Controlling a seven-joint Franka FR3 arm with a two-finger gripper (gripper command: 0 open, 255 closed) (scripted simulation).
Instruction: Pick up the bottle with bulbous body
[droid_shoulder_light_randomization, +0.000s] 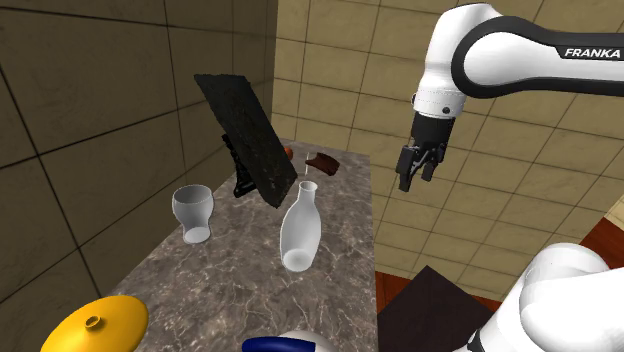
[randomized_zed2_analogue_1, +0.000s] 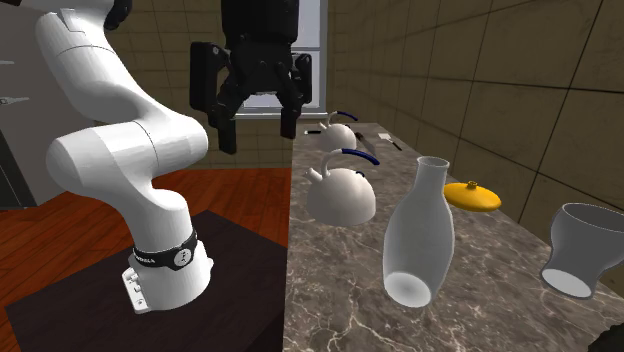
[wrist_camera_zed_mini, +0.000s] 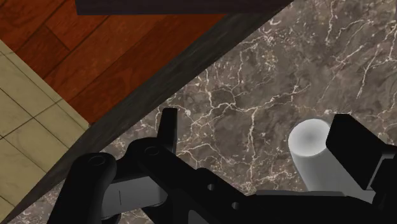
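The white bottle (droid_shoulder_light_randomization: 299, 228) stands upright on the marble table (droid_shoulder_light_randomization: 225, 275), towards the table's edge on the arm's side. The gripper (droid_shoulder_light_randomization: 413, 178) hangs high, about over that edge, jaws released and holding nothing. It would do best to move in over the table, come down level, and close on the slim neck rather than the wide belly. The arm (droid_shoulder_light_randomization: 520, 45) reads "FRANKA".

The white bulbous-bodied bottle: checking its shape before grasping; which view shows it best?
The second exterior view: the white bulbous-bodied bottle stands close and whole. The shoulder view shows it whole but farther off. The wrist view gives its mouth from above, partly behind the jaws.
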